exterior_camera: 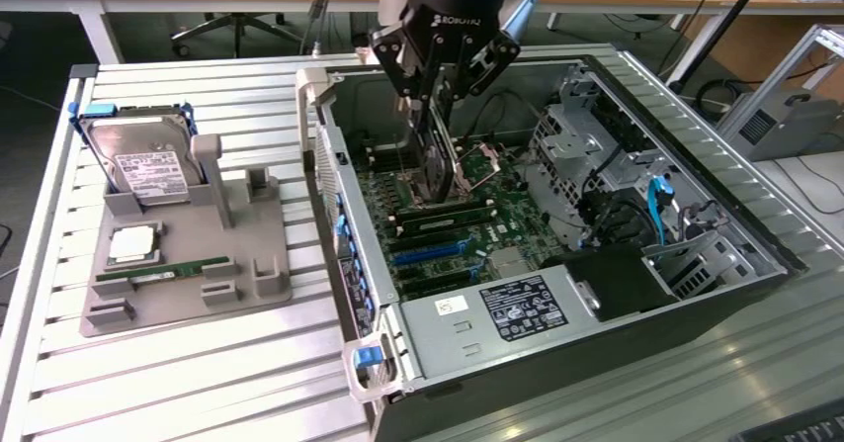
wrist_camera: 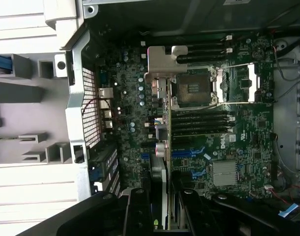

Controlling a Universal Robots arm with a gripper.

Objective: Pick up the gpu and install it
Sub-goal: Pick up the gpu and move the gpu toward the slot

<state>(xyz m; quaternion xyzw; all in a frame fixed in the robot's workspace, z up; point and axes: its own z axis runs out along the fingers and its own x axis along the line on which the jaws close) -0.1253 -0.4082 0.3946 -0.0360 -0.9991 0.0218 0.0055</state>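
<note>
Computer case [exterior_camera: 323, 135] lies open on the slatted bench [exterior_camera: 198, 383], with the motherboard [exterior_camera: 456, 239] exposed inside. Fingers [exterior_camera: 419, 78] narrow, clamped on the gpu [exterior_camera: 433, 155], which is held on edge inside the case over the motherboard, near the CPU socket. Grey tray [exterior_camera: 185, 299] beside the case holds a hard drive [exterior_camera: 142, 165], a CPU [exterior_camera: 132, 246] and a RAM stick [exterior_camera: 165, 272].

The open computer case [exterior_camera: 324, 165] lies on the worktop [exterior_camera: 185, 383] at the exterior view's right. A parts stand [exterior_camera: 251, 239] sits just beside it, at the exterior view's left. The stand carries a hard drive [exterior_camera: 145, 165] at its far end, a processor chip [exterior_camera: 134, 246] nearer, and a RAM stick [exterior_camera: 165, 272] nearest. The gpu [exterior_camera: 433, 160] hangs on edge inside the case, clamped in the gripper [exterior_camera: 433, 101] over the motherboard [exterior_camera: 508, 234].
</note>
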